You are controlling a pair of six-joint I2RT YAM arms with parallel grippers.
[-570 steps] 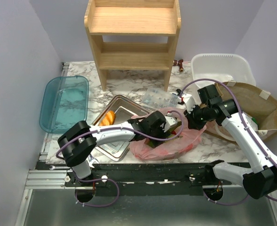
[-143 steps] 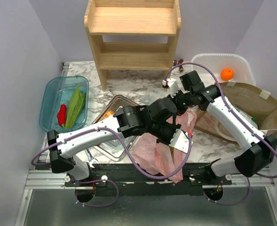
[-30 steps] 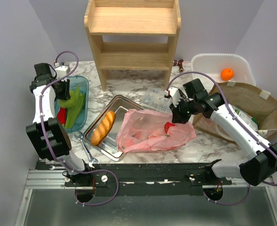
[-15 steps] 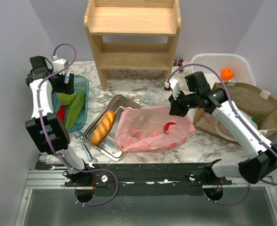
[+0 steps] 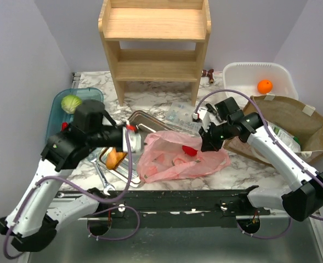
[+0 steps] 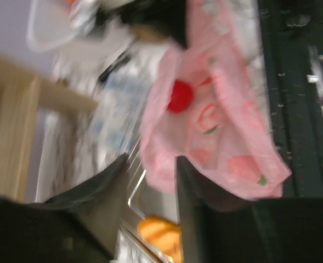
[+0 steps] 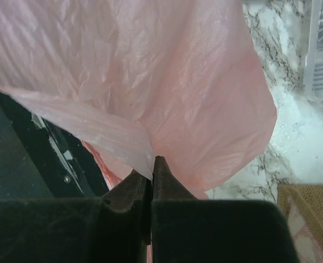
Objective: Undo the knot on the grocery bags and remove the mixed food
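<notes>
Top external: right arm (image 5: 276,154) stretches left, jaws pinching pink bag (image 5: 172,163).

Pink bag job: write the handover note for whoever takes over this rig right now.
Left gripper: open, empty, pointed at the pink bag beside the steel tray.
Right gripper: shut on the bag's film at its right end.
Done: cabbage in the blue bin, orange in the white tub. No knot shows.
Left: a red fruit and other pieces show through the bag; take them out.
</notes>
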